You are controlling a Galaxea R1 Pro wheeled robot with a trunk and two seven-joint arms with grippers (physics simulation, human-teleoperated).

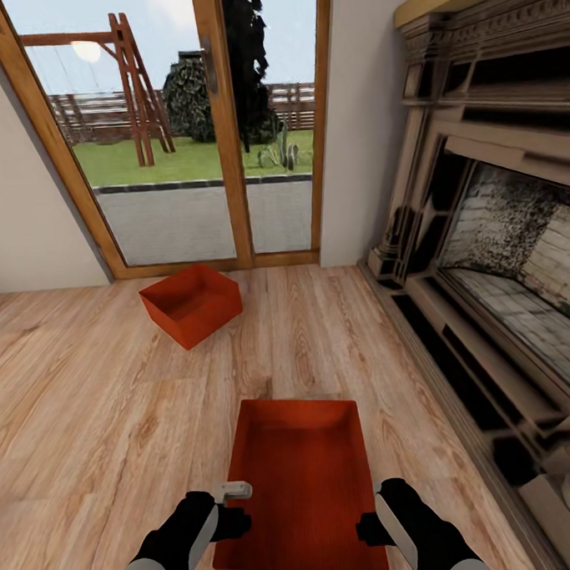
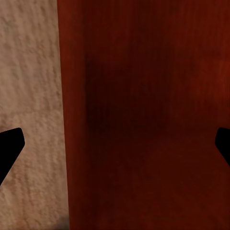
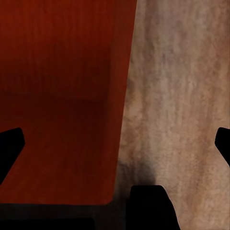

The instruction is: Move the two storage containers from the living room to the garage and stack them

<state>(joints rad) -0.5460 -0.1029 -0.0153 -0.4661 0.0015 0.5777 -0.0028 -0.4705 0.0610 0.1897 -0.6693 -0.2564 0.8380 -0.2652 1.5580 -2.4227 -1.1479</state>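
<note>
While both wide pincers flank it, near container [image 1: 300,485] points lengthwise toward glass doors [image 1: 185,131].

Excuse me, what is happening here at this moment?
A two-armed robot is working on the near storage container on the wood floor. Its left gripper and right gripper are at its opposite long walls, jaws open. The second container sits ahead by the glass doors.

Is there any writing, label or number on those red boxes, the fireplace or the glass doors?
None: no readable text anywhere.
The near storage container, the far storage container, the fireplace and the glass doors are all bare of words, numbers or labels.
</note>
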